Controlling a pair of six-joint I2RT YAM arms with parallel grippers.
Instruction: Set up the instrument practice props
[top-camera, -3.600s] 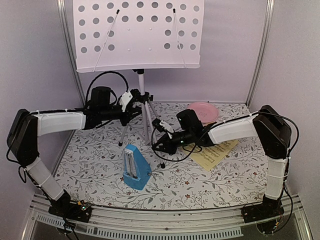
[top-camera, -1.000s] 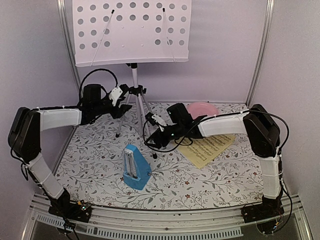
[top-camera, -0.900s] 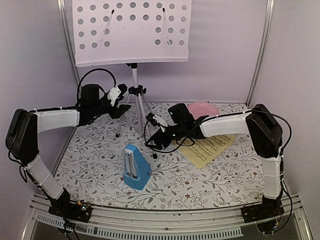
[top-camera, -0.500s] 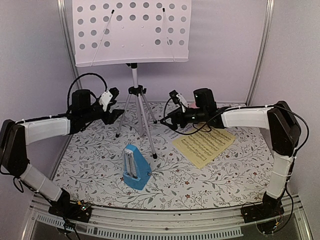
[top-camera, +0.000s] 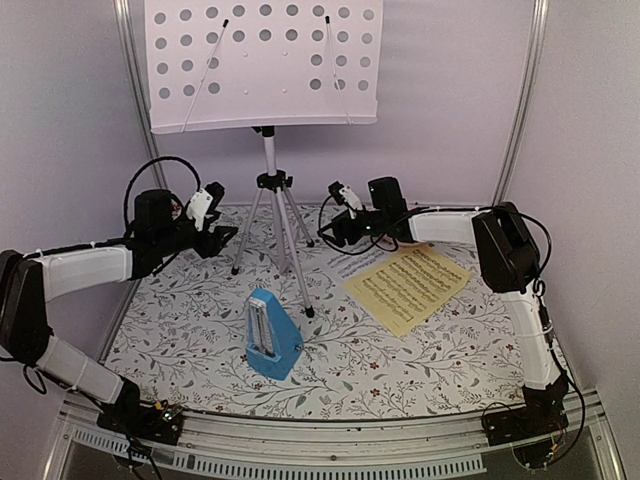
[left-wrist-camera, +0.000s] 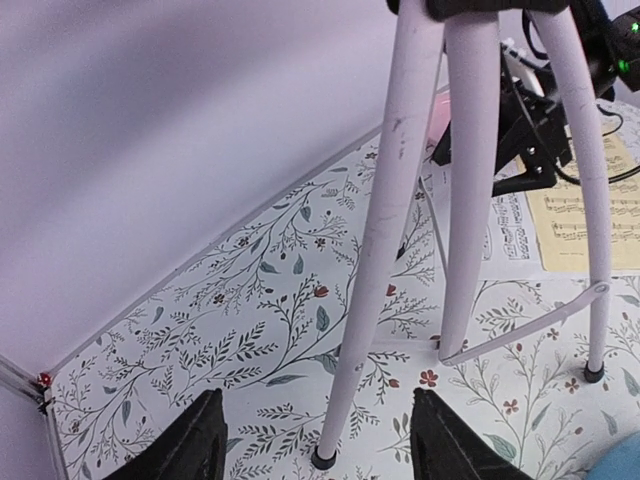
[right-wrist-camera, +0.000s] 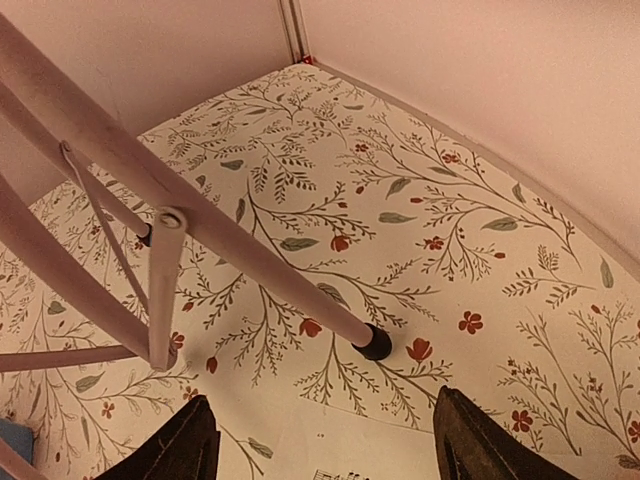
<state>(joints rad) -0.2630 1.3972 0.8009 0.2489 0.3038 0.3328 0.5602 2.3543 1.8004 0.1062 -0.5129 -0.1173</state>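
The pale perforated metal music stand (top-camera: 262, 65) is dotted with rows of round holes and rests on plain silver tripod legs (left-wrist-camera: 468, 180). The blue pyramid-shaped metronome (top-camera: 272, 338) has a paler front strip. The yellow sheet of music (top-camera: 410, 285) carries black staves, with what seems a white printed sheet (left-wrist-camera: 510, 228) beside it, on a white table (top-camera: 180, 330) patterned with grey-green leafy sprigs and small red flowers.

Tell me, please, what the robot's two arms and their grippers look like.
The left arm and right arm have black joints and white padded sleeves over their links. Black cables loop out near each wrist. The left gripper and right gripper have black fingers, with a small white part on top.
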